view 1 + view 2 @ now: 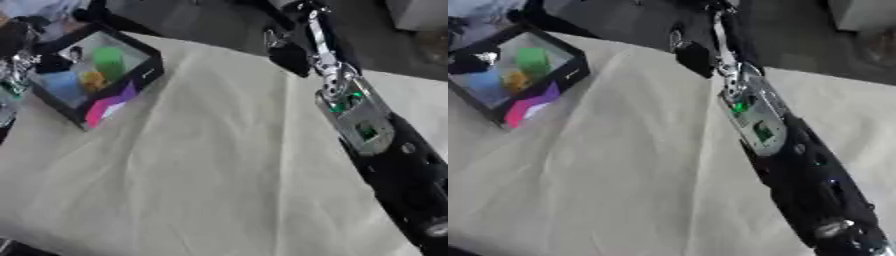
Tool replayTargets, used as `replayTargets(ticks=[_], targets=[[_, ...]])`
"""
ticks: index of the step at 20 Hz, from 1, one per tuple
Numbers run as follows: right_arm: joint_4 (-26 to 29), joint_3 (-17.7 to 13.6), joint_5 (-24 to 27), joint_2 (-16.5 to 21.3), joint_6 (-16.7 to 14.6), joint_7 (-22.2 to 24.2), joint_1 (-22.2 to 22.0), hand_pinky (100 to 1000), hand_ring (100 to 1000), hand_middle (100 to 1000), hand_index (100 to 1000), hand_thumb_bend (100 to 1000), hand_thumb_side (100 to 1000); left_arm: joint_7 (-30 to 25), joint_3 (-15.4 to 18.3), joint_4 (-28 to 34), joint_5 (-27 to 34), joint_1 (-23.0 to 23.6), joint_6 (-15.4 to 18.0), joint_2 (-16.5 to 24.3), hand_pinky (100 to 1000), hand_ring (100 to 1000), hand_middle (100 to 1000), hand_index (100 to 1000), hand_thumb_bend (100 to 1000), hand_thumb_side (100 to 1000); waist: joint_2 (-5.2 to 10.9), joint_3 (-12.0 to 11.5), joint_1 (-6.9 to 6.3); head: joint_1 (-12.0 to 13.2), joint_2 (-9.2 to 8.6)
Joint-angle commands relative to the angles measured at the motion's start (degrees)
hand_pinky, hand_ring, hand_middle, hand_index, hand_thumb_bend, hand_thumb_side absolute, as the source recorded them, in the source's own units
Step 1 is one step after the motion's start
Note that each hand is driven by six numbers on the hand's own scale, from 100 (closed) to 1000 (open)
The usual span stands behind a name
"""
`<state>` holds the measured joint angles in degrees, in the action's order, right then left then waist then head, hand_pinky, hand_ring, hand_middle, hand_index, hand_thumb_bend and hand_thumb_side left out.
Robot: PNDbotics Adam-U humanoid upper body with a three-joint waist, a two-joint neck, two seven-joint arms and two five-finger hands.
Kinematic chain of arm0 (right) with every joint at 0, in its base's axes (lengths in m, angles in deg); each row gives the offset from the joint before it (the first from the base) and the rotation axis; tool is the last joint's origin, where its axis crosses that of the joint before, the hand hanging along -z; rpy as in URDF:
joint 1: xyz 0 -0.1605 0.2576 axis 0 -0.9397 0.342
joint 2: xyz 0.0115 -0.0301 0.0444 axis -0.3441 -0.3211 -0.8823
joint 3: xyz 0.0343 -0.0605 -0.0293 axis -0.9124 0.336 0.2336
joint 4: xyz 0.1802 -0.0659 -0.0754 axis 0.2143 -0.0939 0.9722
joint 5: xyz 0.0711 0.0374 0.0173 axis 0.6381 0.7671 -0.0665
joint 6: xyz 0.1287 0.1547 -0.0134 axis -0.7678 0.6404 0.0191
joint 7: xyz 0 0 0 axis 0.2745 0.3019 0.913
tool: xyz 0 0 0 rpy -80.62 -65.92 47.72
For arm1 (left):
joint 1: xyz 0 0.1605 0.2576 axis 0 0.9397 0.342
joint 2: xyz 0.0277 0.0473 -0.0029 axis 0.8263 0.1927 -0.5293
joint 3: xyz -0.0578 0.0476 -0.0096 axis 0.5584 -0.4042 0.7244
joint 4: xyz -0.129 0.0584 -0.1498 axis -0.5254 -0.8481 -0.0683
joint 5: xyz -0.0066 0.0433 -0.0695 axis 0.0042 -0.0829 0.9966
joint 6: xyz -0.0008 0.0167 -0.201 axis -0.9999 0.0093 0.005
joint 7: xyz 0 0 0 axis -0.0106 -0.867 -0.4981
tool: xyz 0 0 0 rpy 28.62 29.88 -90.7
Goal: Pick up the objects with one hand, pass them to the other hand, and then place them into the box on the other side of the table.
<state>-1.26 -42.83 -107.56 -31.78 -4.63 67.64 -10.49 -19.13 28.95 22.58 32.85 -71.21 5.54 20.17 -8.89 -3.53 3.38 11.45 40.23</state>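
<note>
A black-rimmed box (147, 70) with a pink patch on its side stands at the table's far left. Inside lie a green block (108, 59), a small yellow thing (93, 79) and a blue thing (63, 85). My left hand (54, 62) shows as a dark shape over the box's left rim, with silver arm parts beside it; its grip is blurred. My right arm (363, 120) stretches from the lower right across the table to the far edge. There my right hand (290, 56) hangs as a dark shape past the cloth's edge. Nothing shows in it.
A cream cloth (201, 165) with soft folds covers the table. Dark floor lies beyond the far edge, and a pale container (420, 12) stands at the top right.
</note>
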Motion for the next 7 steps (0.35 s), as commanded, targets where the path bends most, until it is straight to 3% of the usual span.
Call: replayTargets(ticks=[1, 3, 4, 7], targets=[[1.7, -1.5, 0.5, 1.3, 0.5, -0.9, 0.5, 913, 830, 860, 803, 100, 474, 2.7, 2.6, 8.4, 8.0, 1.4, 1.1, 1.4, 974, 779, 710, 827, 100, 446, 0.23, -0.2, -0.29, -2.1, 0.67], [2.1, -1.8, 0.8, 1.5, 0.9, -1.1, 0.3, 913, 830, 860, 803, 100, 474, 4.9, 3.0, 13.6, 14.7, 3.5, 1.1, 2.0, 974, 779, 710, 827, 100, 446, 0.23, -0.2, -0.35, -2.7, 0.84], [2.2, -2.4, 0.8, 1.7, 1.2, -1.5, -0.1, 912, 824, 859, 805, 100, 479, 5.7, 3.3, 16.1, 17.5, 4.3, 1.8, 1.7, 994, 779, 714, 830, 100, 536, 0.28, -0.3, -0.40, -3.4, 1.14], [3.2, -5.4, 0.3, 2.9, 2.1, -5.6, -1.9, 899, 808, 842, 791, 100, 480, 8.5, 5.9, 25.7, 29.1, 9.0, 5.8, 0.1, 1000, 790, 726, 852, 100, 610, 0.40, -0.7, -0.49, -5.6, 2.05]])
